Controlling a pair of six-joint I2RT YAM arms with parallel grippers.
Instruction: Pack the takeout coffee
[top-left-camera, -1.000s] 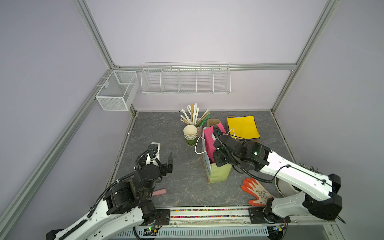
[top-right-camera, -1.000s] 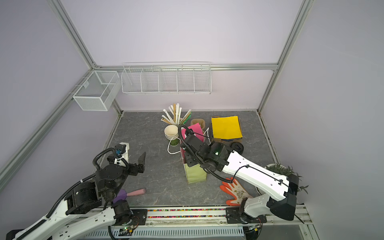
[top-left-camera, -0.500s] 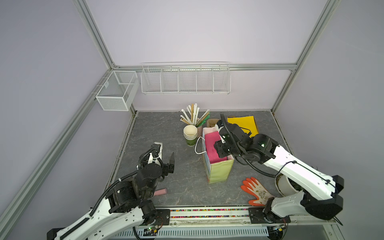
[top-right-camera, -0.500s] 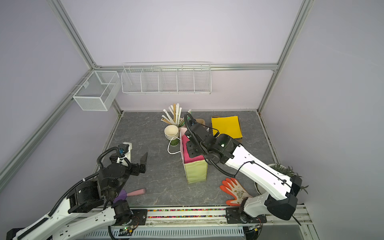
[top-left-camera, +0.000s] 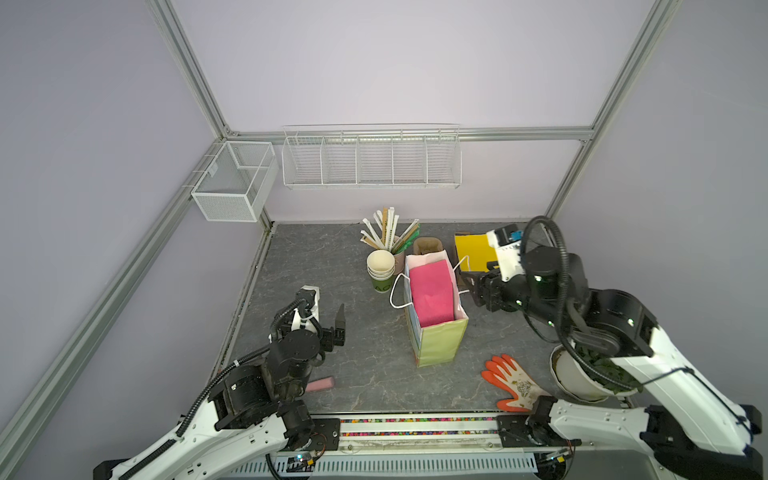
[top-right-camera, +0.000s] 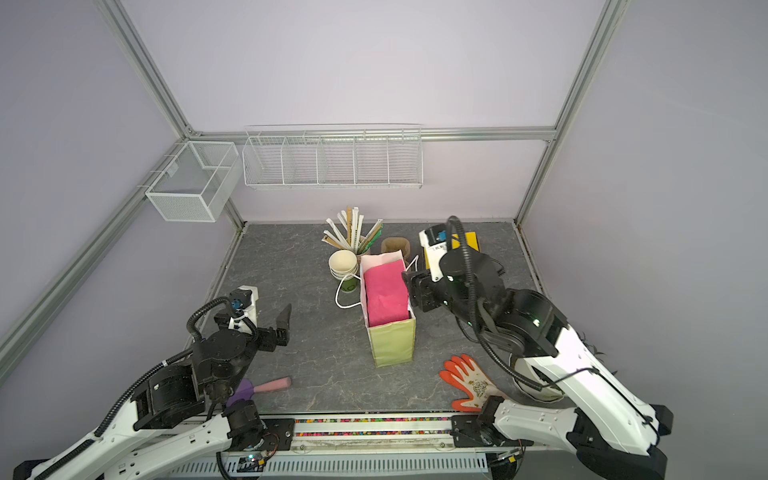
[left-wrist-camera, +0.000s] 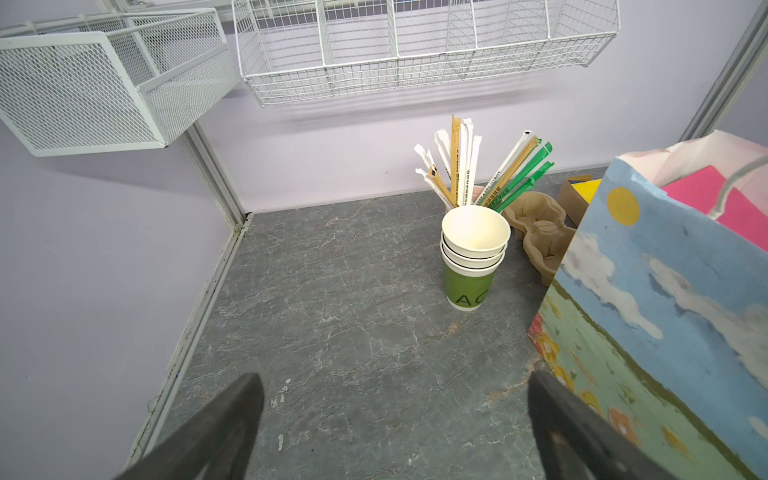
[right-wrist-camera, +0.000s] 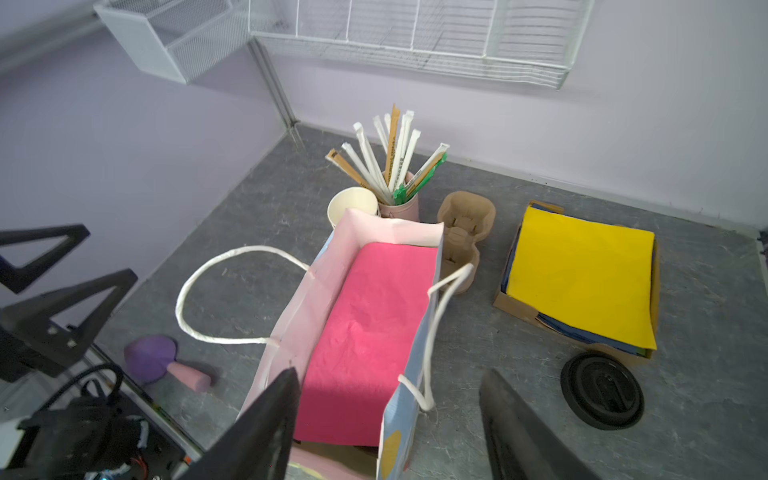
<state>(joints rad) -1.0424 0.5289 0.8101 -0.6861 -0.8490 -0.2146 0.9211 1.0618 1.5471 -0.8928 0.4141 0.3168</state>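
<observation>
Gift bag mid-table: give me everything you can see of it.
The paper gift bag stands upright on the grey table, mouth open. The outside is printed with blue sky, white clouds, a yellow sun and a green meadow with flowers. The near end panel is yellow-green and the lining pale pink. A pink tissue sheet fills the opening, hiding most of the inside. Two white rope handles flop outward, one per long side.

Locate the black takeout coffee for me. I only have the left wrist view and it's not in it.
Observer: Only a black cup lid lies on the table beside the box of yellow paper; the takeout coffee is out of sight, maybe inside the gift bag.
Operator: Anything in the bag?
Observer: Mostly pink paper shows in its opening; no cup in sight.
Operator: Right end effector?
Observer: The right end effector is open and empty, next to the bag.
</observation>
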